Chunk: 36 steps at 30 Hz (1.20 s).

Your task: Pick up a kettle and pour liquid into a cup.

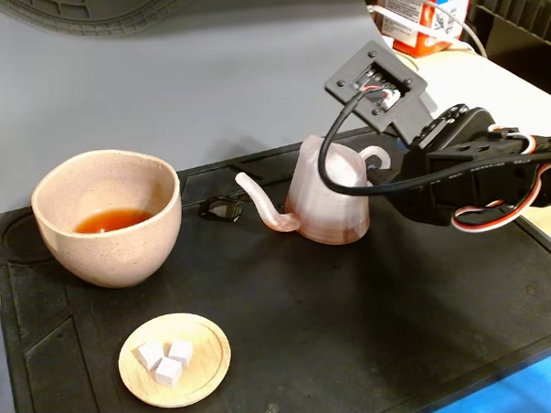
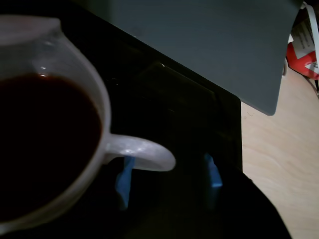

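On black mat [image 1: 372,330] over tabletop, kettle [image 1: 328,197] upright, spout pointing left toward cup [image 1: 107,217]. Cup far left on mat, well apart from kettle, orange-red liquid [image 1: 111,220] pooled in bottom. Wooden dish [image 1: 175,359] with white cubes [image 1: 165,356] near front, below cup. Hand [image 2: 169,179] at kettle's right side, released: blue-tipped fingers [image 2: 124,181] spread either side of loop handle [image 2: 142,152] in wrist view, not clamped. Dark liquid visible inside kettle.
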### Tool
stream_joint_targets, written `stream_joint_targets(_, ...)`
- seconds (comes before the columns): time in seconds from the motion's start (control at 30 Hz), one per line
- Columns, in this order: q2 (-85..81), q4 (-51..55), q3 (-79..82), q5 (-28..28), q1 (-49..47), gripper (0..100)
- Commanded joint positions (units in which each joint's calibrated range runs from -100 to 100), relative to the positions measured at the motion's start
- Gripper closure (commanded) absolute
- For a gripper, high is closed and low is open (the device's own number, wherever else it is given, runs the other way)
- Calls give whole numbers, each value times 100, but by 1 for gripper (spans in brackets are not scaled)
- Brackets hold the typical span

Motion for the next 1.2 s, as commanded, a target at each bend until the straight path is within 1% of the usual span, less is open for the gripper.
stream_joint_targets(0.0,-116,-101,-29,22,25,83)
stream_joint_targets(0.1,-406,-66,53,22,3,83)
stream_joint_targets(0.2,-1225,-58,906,17,33,83)
stream_joint_targets(0.27,-1464,-40,1142,12,41,83)
stream_joint_targets(0.3,-1976,-49,1695,-25,41,83)
stream_joint_targets(0.47,-3648,-84,3247,-36,3,83)
stream_joint_targets(0.57,-4502,-84,3910,-41,41,84)
stream_joint_targets(0.67,-5457,-23,4318,-560,41,96)
stream_joint_targets(0.73,-5893,-14,4454,-644,41,99)
stream_joint_targets(0.83,-6413,-14,4518,-660,41,99)
stream_joint_targets(0.97,-6942,-6,4572,-1237,41,99)
stream_joint_targets(1.17,-7846,-6,5634,-1500,41,99)
